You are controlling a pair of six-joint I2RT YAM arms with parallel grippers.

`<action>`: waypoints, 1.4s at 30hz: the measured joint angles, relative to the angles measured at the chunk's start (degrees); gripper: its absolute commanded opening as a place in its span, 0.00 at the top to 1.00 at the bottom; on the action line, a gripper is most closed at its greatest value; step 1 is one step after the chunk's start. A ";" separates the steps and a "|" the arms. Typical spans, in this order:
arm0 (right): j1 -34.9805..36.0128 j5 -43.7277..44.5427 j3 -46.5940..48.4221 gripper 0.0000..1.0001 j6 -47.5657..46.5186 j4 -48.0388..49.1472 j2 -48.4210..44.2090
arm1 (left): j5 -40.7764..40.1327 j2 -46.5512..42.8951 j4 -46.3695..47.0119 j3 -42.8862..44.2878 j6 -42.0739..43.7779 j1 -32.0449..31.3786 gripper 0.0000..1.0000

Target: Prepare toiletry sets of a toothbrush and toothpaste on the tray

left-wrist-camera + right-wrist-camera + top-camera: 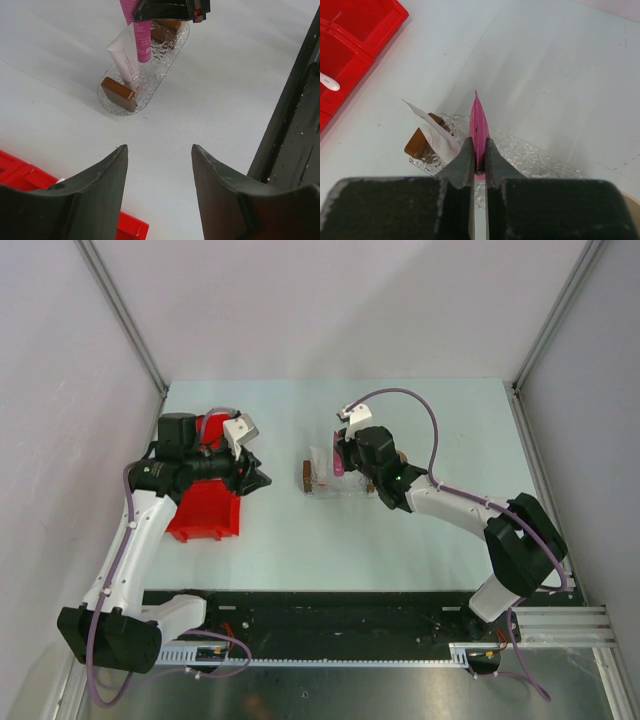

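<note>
The right end effector (478, 152) is closed on the magenta-pink tube (479, 120), pinching its flat body edge-on and holding it upright over the tray (165, 62). From the left wrist view the tube's lower end hangs just above the tray's clear, textured floor, though whether it touches cannot be told. The white tube (124, 56) is already in the tray. It is tilted, with its lower end down by the brown block (119, 93) at one short end of the tray and its upper end leaning just beside the pink tube.

The left end effector (159, 150) is open and empty. Its two dark fingers are spread and point at the tray from the tray's left, above the table (450, 420) at the edge of the red bin (205, 502). That bin sits well apart from the tray, on its left, and inside it lies a white rounded piece (329, 82) (too little of it shows to name it).
</note>
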 measured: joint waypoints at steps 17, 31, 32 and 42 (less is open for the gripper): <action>0.00 -1.33 -2.64 1.00 -0.57 3.32 0.22 | 0.00 -0.07 0.00 -0.85 0.07 0.00 0.41; -0.13 -4.26 -5.92 1.00 -2.03 8.70 1.25 | 0.00 -0.42 0.00 -1.05 0.13 0.00 0.41; -0.31 -4.61 -6.12 1.00 -2.05 8.85 1.27 | 0.00 -0.44 0.00 -1.05 0.13 0.00 0.41; -1.81 -7.65 -7.65 1.00 -2.29 11.19 2.01 | 0.00 -0.55 0.00 -1.07 0.42 0.00 0.41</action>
